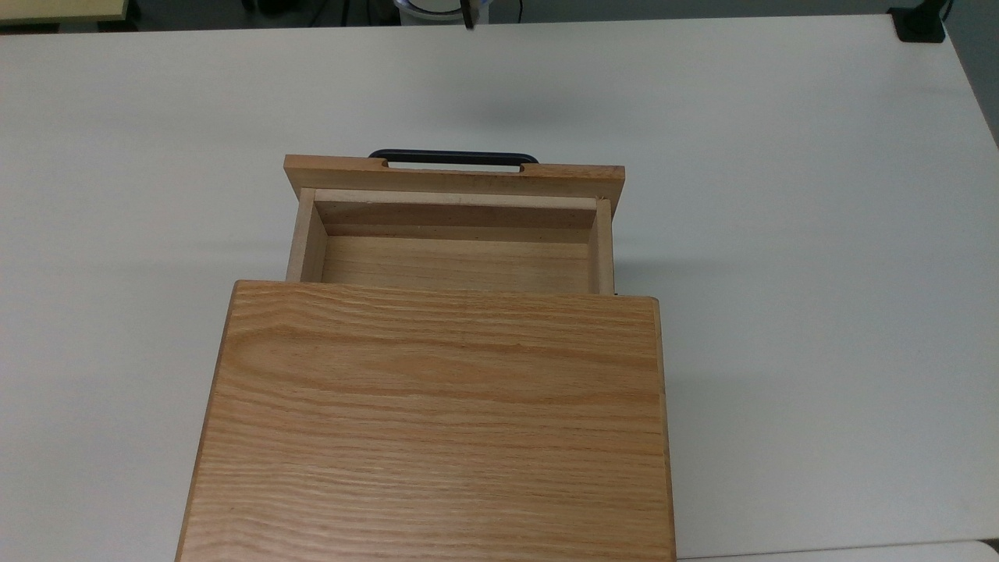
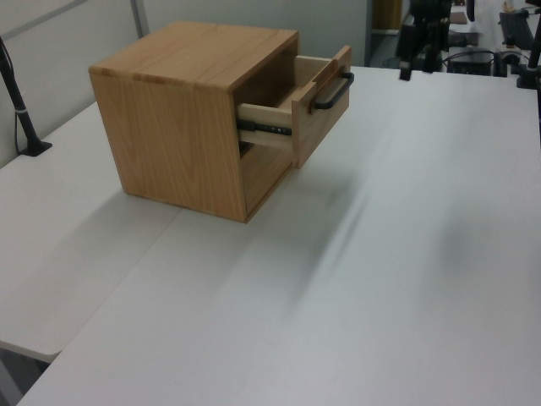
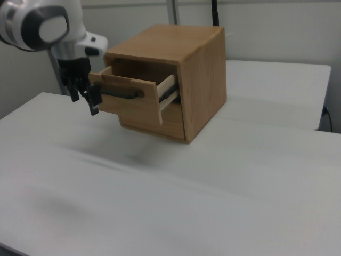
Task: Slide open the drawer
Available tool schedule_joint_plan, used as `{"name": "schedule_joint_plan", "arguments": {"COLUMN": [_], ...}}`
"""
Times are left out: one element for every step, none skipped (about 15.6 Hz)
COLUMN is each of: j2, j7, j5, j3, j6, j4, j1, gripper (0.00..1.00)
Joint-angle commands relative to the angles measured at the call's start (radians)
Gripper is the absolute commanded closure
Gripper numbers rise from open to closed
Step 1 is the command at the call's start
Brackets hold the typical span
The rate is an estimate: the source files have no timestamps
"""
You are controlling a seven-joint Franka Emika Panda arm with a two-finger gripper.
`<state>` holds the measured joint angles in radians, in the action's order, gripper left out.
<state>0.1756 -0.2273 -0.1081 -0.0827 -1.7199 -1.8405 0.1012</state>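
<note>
On the white table (image 1: 780, 234), the drawer (image 1: 456, 234) stands pulled partway out of the cabinet (image 1: 437, 421), its front panel well clear of the cabinet face and its inside bare. A dark metal slide rail (image 2: 264, 128) shows along the drawer's side in the left view. Judged from this, the sliding looks done, or nearly so; whether more travel is left on the rail cannot be told.

The gripper (image 3: 85, 96) hangs in the air off the handle (image 1: 453, 157), touching nothing. In the right view it overlaps the drawer front's left end; the left view shows it apart from the drawer, toward the table's far edge. The fingers (image 2: 404, 61) point down and hold nothing, with a wide gap showing between them in the right view.

Materials: drawer and cabinet are light oak with strong wavy grain on the cabinet top, square edges, matte finish. The drawer front is a wide flat board, broader than the tray behind it. The handle is a long thin black bar with rounded ends, standing off the panel. The table is smooth, plain and matte.
</note>
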Motion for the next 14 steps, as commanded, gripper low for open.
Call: {"name": "schedule_joint_plan", "arguments": {"j2": [0.001,-0.002,-0.014,-0.03,-0.047,-0.062,-0.071,-0.073,-0.077,-0.079,-0.08,-0.09,-0.106,-0.125], "j7": [0.216,0.241,0.278,0.322,0.369,0.403,0.417,0.416,0.402,0.396,0.388,0.387,0.388,0.39], "j5": [0.119,0.148,0.177,0.186,0.188,0.188,0.186,0.185,0.183,0.182,0.18,0.176,0.171,0.168], "j3": [0.009,0.009,0.011,0.011,0.011,0.011,0.011,0.011,0.011,0.011,0.011,0.011,0.011,0.011], "j6": [0.102,0.1,0.1,0.099,0.097,0.1,0.102,0.102,0.105,0.105,0.105,0.102,0.102,0.106], "j4": [0.066,0.066,0.066,0.067,0.072,0.092,0.105,0.116,0.125,0.129,0.13,0.132,0.142,0.173], "j1": [-0.005,-0.003,0.002,0.003,0.006,0.008,0.008,0.008,0.006,0.003,-0.001,-0.006,-0.018,-0.026], "gripper": [0.0,0.0,0.0,0.0,0.0,0.0,0.0,0.0,0.0,0.0,0.0,0.0,0.0,0.0]}}
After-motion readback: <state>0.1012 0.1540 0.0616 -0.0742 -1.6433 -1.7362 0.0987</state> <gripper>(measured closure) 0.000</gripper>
